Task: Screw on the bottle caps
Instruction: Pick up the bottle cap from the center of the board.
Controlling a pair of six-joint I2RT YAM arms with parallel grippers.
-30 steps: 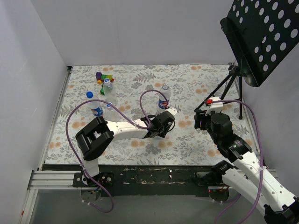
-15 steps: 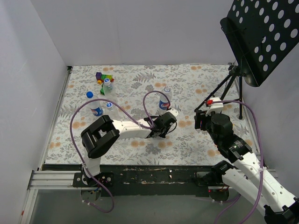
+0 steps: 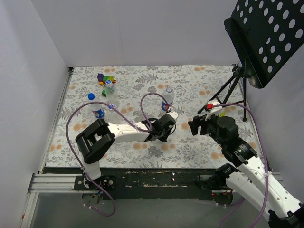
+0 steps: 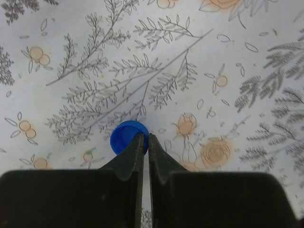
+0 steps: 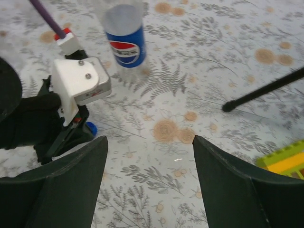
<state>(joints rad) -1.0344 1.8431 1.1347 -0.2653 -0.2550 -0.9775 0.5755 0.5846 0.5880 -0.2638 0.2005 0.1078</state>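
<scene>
A blue bottle cap (image 4: pixel 124 137) lies on the floral table. My left gripper (image 4: pixel 146 137) is down at it, jaws almost together and pinching the cap's right rim. In the top view the left gripper (image 3: pixel 164 128) sits just in front of an uncapped Pepsi-labelled bottle (image 3: pixel 166 100). The right wrist view shows that bottle (image 5: pixel 124 43), the left gripper's white housing (image 5: pixel 78 85) and the cap (image 5: pixel 91 128) under it. My right gripper (image 5: pixel 149 142) is wide open and empty over bare table to the right (image 3: pixel 195 126). Other bottles (image 3: pixel 97 109), (image 3: pixel 109 90) stand at the far left.
Multicoloured toy blocks (image 3: pixel 105 77) lie at the back left. A black music stand (image 3: pixel 266 38) with tripod legs (image 5: pixel 263 90) stands at the right. A yellow-green block (image 5: pixel 284 161) lies at the right edge of the right wrist view.
My right gripper has swung left toward the table's middle, nearer the left gripper. My left gripper has shifted slightly near the Pepsi bottle.
</scene>
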